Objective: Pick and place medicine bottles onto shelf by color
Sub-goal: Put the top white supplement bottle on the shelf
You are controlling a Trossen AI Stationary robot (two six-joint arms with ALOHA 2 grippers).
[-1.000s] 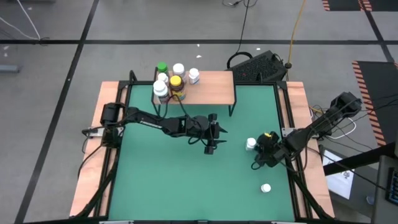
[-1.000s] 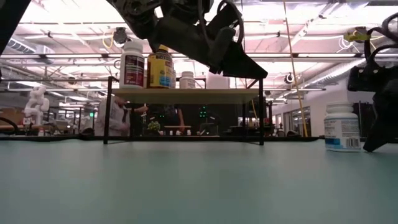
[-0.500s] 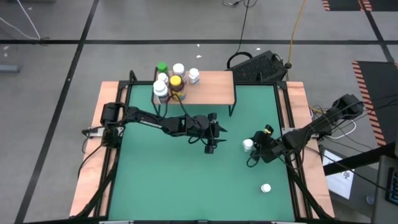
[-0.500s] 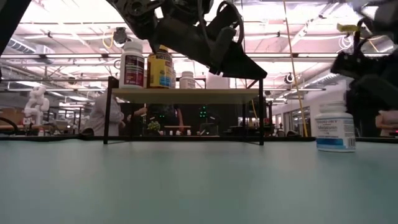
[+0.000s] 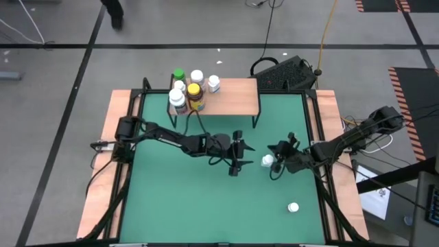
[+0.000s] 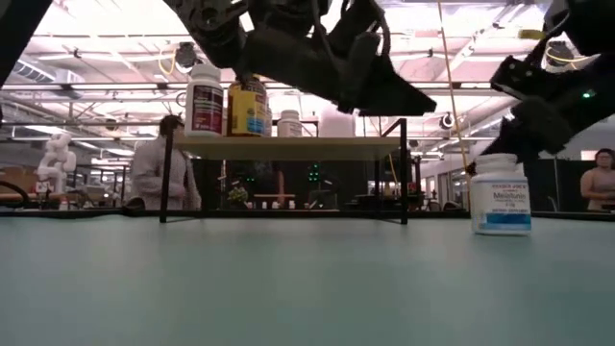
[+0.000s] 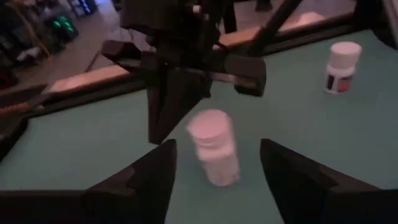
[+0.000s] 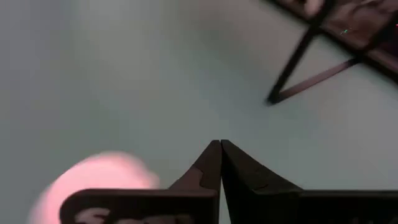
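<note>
While the two arms meet near the middle of the green table (image 5: 206,199), we see a white bottle (image 5: 267,160) standing upright on the mat between them, just at 3 o'clock of the centre. The left gripper (image 5: 238,152) hangs in the air just at 9 o'clock of this bottle, its two fingers (image 7: 140,180) spread wide with the bottle framed between them and untouched. The right gripper (image 5: 282,150) sits just at 2 o'clock of the same bottle; in the right wrist view its fingertips (image 8: 219,163) are pressed together and grasp nothing, with the bottle's cap a pale blur beside them. In the low view, the right gripper (image 6: 500,144) hangs close against the bottle's cap; we cannot tell whether they touch.

At 12 o'clock of the table stands the shelf (image 5: 233,96), carrying six bottles crowded on its 9 o'clock half: a green-capped bottle (image 5: 179,74), an amber bottle with a yellow cap (image 5: 195,95), and four white ones (image 5: 197,76), (image 5: 214,84), (image 5: 177,101). A second small white bottle (image 5: 293,207) stands alone towards 5 o'clock, well apart from both grippers. Beyond the table, a person (image 6: 159,173) is visible in the room.
</note>
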